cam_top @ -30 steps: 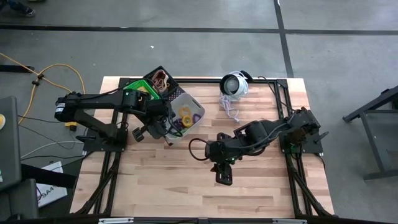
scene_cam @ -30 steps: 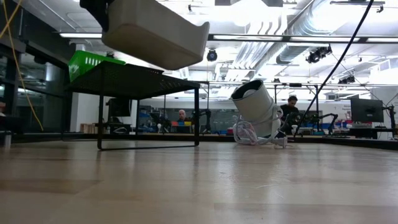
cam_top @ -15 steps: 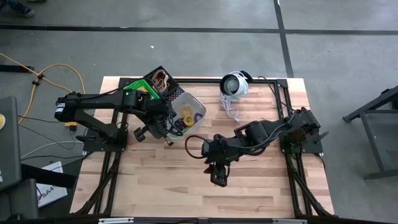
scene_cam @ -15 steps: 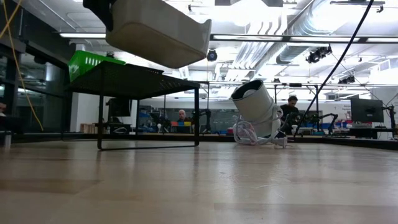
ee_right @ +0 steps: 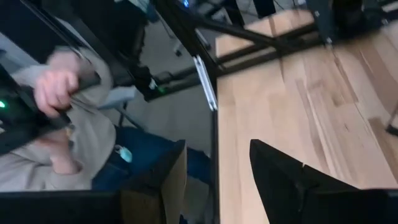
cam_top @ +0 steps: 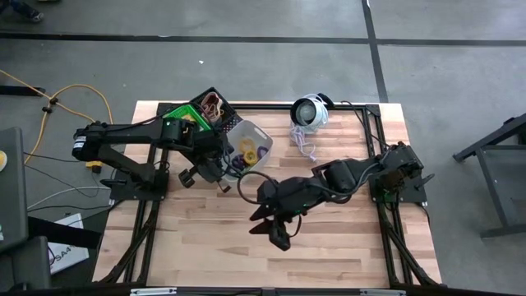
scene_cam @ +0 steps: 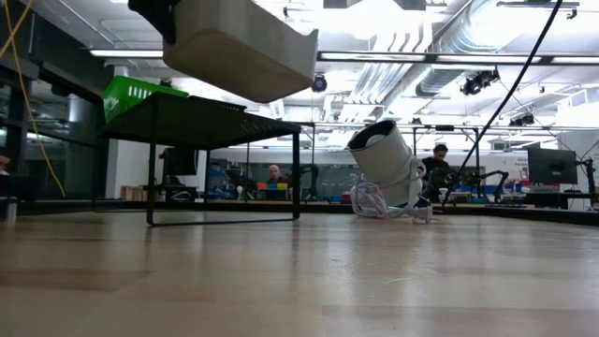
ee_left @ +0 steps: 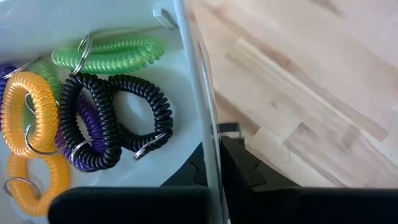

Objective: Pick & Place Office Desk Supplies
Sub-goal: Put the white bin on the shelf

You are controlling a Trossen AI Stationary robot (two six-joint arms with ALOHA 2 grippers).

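A pale grey bin [cam_top: 249, 144] hangs tilted above the table, high in the low view [scene_cam: 245, 45]. My left gripper [cam_top: 220, 170] is shut on its wall. Inside lie coiled elastic loops: green [ee_left: 109, 54], black [ee_left: 118, 118], purple [ee_left: 79, 127] and orange [ee_left: 25, 109]. A green bin [cam_top: 177, 115] and a black bin [cam_top: 214, 104] holding loops sit on the black mesh rack [scene_cam: 201, 117] at the far left. My right gripper [cam_top: 268, 229] hovers open over the bare table middle, its fingers [ee_right: 281, 177] holding nothing. My left gripper pinches the bin's side wall [ee_left: 205, 134] near a corner of the rim, one finger inside the bin and one [ee_left: 245, 171] outside. The fingers slant down onto the rim from the table's left. The bin is lifted clear of the table and tilted, with the loops resting inside.
A round white-and-black device [cam_top: 311, 111] with a cord [cam_top: 302, 141] lies at the far middle of the table. A person's hand [ee_right: 57, 87] shows beyond the table's edge in the right wrist view. Bare wood [cam_top: 345, 238] spreads across the near half.
My right gripper has tipped upward and swung toward the table's left, staying open. The bin has stayed lifted in my left gripper.
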